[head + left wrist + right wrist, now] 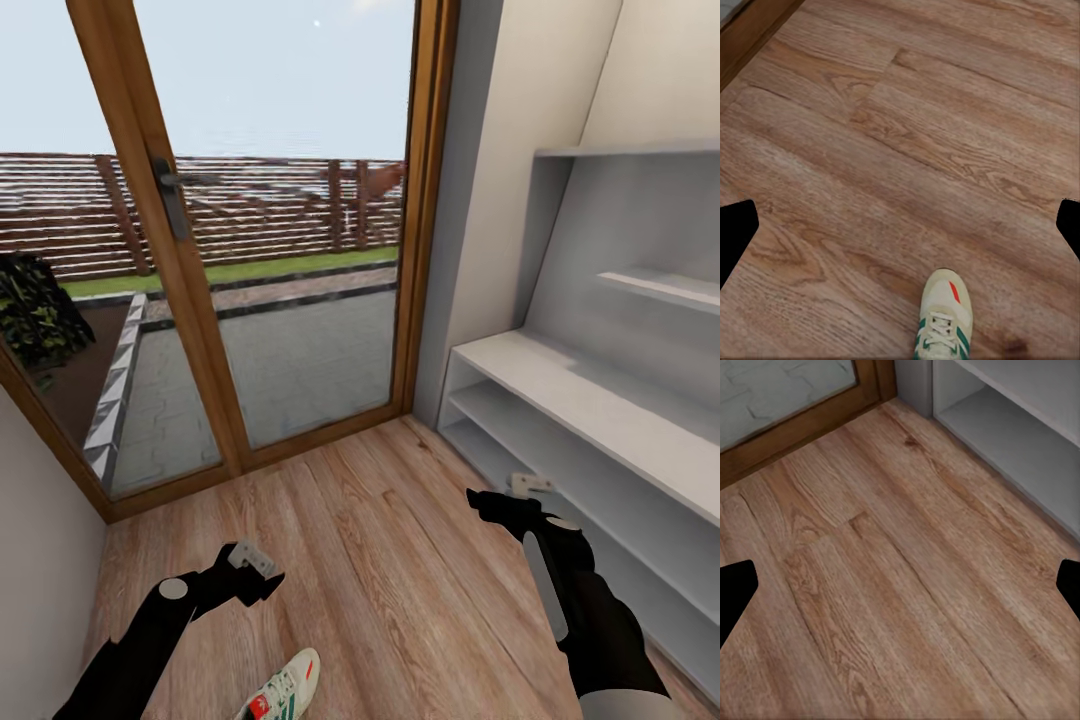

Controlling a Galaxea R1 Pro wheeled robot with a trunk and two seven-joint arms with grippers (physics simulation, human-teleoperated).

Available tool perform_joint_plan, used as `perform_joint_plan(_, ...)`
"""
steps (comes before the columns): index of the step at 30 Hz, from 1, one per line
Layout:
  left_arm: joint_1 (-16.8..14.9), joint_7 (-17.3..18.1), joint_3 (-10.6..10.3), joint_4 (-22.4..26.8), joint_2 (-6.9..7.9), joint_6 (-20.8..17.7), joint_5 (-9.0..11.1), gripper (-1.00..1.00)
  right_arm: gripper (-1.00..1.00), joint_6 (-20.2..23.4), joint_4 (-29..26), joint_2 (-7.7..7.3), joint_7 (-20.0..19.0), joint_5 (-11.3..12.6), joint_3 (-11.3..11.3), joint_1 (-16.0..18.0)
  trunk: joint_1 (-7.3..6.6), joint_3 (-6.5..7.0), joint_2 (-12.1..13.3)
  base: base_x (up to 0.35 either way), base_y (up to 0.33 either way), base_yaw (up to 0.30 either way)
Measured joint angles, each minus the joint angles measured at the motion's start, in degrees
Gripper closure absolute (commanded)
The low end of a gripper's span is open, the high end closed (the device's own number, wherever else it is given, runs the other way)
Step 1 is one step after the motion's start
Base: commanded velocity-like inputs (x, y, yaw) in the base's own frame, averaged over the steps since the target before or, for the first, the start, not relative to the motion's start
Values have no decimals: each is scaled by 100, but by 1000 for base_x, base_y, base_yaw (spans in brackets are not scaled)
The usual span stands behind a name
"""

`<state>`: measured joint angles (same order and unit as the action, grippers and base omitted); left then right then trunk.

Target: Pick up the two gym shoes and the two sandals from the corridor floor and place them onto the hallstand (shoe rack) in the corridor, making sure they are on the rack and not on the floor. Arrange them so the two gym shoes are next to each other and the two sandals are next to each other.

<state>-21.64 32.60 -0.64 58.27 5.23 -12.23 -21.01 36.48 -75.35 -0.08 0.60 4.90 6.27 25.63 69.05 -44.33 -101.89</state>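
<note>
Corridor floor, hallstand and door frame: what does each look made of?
Corridor floor: wood-look planks, matte, with visible grain and knots. Hallstand: smooth pale grey-white board, probably painted or laminate, no grain showing. Door frame: warm brown wood with a slight sheen, around clear glass.

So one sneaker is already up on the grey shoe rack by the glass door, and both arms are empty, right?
Not quite. The gym shoe lies on the wood floor near the left gripper, as the head view shows; the shoe rack's visible shelves are bare. Both grippers, including the right gripper, do hold nothing.

Wood-framed glass door (250,250) – fence (270,205) + patio (300,360) outside, pale walls (530,150).
</note>
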Motion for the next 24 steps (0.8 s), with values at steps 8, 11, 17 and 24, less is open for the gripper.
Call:
perform_joint_plan(8, 3, 0, 0, -136, 2, 6, -7, -100, -100, 0, 0, 0, 4, -3, 2, 0, 176, -219, -321, 0, 0, 0)
perform_joint_plan(11, 3, 0, 0, -148, 26, 7, -9, -100, -100, 0, 0, 0, 4, -3, 2, 0, 242, -301, -441, 0, 0, 0)
perform_joint_plan(17, 2, -1, 0, -210, 171, 4, -204, -100, -100, 0, 0, 0, 4, 1, 2, 0, 374, -465, -682, 0, 0, 0)
perform_joint_plan(24, 3, -1, 10, -858, 456, 380, -500, -100, -100, 0, 0, 0, 4, 5, 2, 0, 527, -656, -963, 0, 0, 0)
